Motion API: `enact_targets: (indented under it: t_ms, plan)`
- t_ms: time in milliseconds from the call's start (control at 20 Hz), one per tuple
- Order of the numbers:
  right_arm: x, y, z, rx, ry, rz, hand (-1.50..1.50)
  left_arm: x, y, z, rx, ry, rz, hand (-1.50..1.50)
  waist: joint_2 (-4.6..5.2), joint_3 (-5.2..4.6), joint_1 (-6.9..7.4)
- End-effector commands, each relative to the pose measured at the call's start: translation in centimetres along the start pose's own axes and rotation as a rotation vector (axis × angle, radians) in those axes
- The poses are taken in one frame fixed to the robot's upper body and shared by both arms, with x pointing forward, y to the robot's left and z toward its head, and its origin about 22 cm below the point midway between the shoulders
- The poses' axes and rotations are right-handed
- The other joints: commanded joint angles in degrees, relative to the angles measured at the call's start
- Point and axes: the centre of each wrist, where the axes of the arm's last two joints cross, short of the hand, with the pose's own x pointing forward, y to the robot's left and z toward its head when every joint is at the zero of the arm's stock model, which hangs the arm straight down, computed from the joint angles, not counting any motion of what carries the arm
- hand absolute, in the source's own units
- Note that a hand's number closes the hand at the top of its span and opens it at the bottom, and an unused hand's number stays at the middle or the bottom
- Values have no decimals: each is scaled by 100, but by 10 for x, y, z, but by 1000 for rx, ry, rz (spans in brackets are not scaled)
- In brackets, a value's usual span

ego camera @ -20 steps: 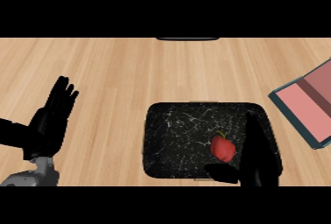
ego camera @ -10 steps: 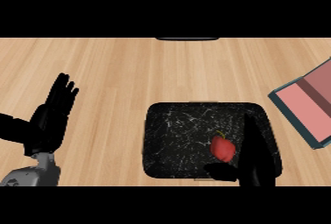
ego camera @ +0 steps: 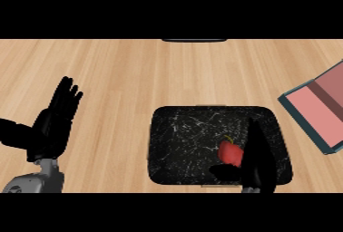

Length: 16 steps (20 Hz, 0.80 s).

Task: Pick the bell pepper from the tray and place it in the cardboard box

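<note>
Desk: pale wooden desk (ego camera: 147, 72) carrying a black marbled square tray (ego camera: 184, 140).
Right hand (ego camera: 258, 158): open, fingers straight, thumb beside the red bell pepper (ego camera: 232, 152).
Left hand (ego camera: 53, 122): open, resting left of the tray.

The left hand (ego camera: 53, 124) shows at the view's left, open and resting, fingers straight and pointing up toward the far side, thumb spread out to the left. Its grey forearm (ego camera: 36, 179) comes in from the lower left corner. The right hand (ego camera: 258, 156) comes in from the lower edge at the right, edge-on, fingers straight and stretched forward, thumb (ego camera: 224, 171) jutting out to the left near the wrist. Its forearm is out of view.
</note>
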Motion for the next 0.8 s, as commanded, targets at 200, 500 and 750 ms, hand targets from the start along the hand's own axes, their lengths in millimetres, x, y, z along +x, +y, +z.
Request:
enact_targets:
  t_ms: [200,500,750]
  plan:
    - [1,-14,-7,-31,-36,45,150,5,7,-7,17,4,-12,0,0,-1,-5]
    - [3,0,0,-92,-63,161,150,6,-5,1,16,-13,-2,0,-2,-1,-5]
    - [-7,30,28,125,-442,346,150,0,-6,1,-17,9,-7,0,9,1,107]
